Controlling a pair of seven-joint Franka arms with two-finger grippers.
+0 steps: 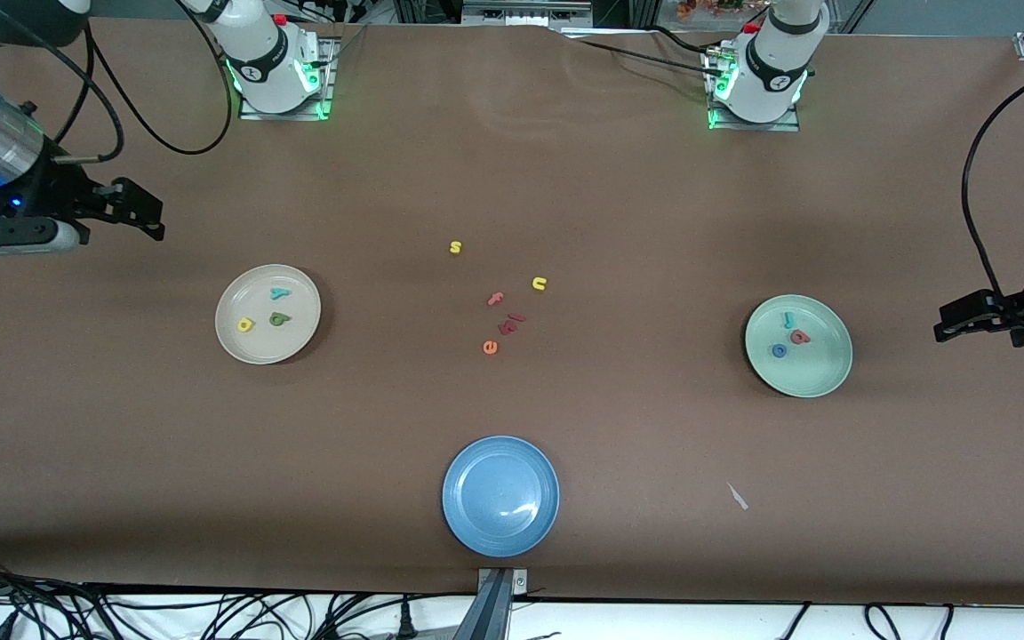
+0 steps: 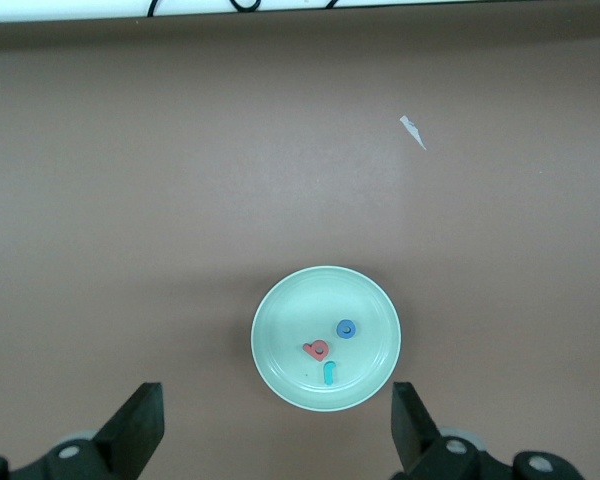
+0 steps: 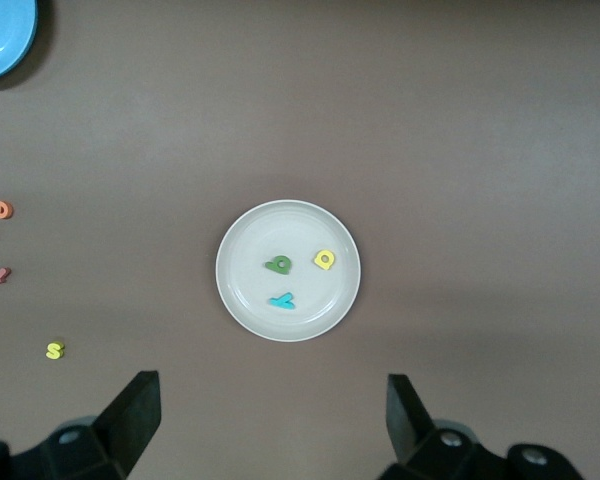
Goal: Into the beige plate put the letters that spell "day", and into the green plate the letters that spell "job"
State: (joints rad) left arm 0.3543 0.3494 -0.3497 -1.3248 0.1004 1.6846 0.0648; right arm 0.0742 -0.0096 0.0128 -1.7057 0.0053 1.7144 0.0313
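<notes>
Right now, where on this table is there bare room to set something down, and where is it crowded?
Bare brown table runs between the loose letters in the middle and each robot base. The blue plate holds nothing. It's crowded mid-table, between the beige plate and green plate, each carrying three letters. Both open grippers, left and right, hang at the table's ends.

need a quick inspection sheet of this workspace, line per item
surface: brown table, a small white scrap on it
job's things: green d, yellow a, teal y in beige plate; teal j, blue o, pink-red b in green plate
clutter: blue plate; loose letters mid-table
grippers: left pincer open, right pincer open, each at its own table end
cables: black cables off both arms
surroundings: tangled cables on white floor, metal framing past the far edge
</notes>
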